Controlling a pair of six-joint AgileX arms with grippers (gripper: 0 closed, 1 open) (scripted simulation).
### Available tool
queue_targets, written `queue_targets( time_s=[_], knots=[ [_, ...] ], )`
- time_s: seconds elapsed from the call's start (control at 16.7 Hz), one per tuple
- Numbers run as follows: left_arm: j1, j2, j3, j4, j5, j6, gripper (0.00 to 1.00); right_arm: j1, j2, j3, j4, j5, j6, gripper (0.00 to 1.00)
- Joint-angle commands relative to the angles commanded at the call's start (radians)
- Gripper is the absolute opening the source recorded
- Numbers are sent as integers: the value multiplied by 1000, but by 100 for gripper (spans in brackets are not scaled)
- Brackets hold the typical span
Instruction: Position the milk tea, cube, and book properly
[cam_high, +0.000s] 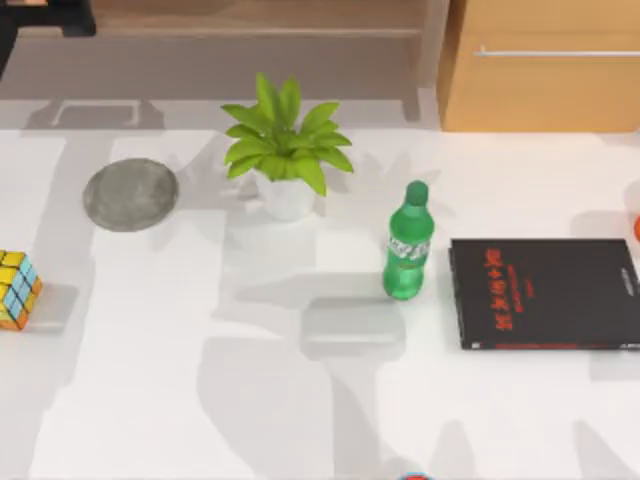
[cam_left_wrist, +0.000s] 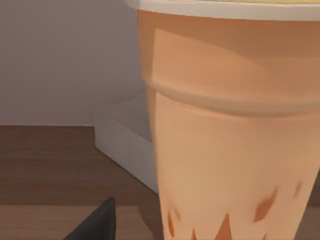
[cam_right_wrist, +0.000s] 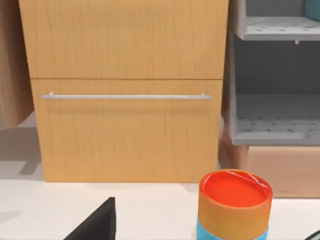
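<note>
The milk tea (cam_left_wrist: 225, 150), an orange-brown cup with a creamy rim, stands very close in the left wrist view on a brown wooden surface. My left gripper (cam_left_wrist: 206, 236) is at its base. One dark fingertip (cam_left_wrist: 97, 225) shows a little apart from the cup's side, and the other is hidden. The cube (cam_high: 18, 290) sits at the table's far left edge. A white slab (cam_left_wrist: 125, 145) lies behind the cup; I cannot tell whether it is the book. My right gripper (cam_right_wrist: 206, 236) hangs open low over the table's right side, facing a wooden cabinet (cam_right_wrist: 125, 90).
A potted plant (cam_high: 285, 160), a grey round coaster (cam_high: 130, 193), a green bottle (cam_high: 407, 243) and a thin black book (cam_high: 545, 293) stand on the white table. An orange-lidded can (cam_right_wrist: 234, 205) is right in front of my right gripper. Grey shelves (cam_right_wrist: 275, 130) stand beside the cabinet.
</note>
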Motion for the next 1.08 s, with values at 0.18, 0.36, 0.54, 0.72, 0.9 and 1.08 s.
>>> queue_targets(
  time_s=[0.18, 0.36, 0.54, 0.72, 0.9, 1.08],
  knots=[
    [-2, 81, 113, -27, -1, 0, 100, 0, 0, 0, 0, 0, 0, 100],
    [-5, 169, 241, -67, -2, -1, 100, 0, 0, 0, 0, 0, 0, 100],
    [-7, 228, 330, -97, -3, -1, 100, 0, 0, 0, 0, 0, 0, 100],
    [-7, 236, 340, -100, -4, -1, 100, 0, 0, 0, 0, 0, 0, 100],
    [-7, 236, 340, -100, -4, -1, 92, 0, 0, 0, 0, 0, 0, 100],
    [-7, 236, 340, -100, -4, -1, 70, 0, 0, 0, 0, 0, 0, 100]
  ],
)
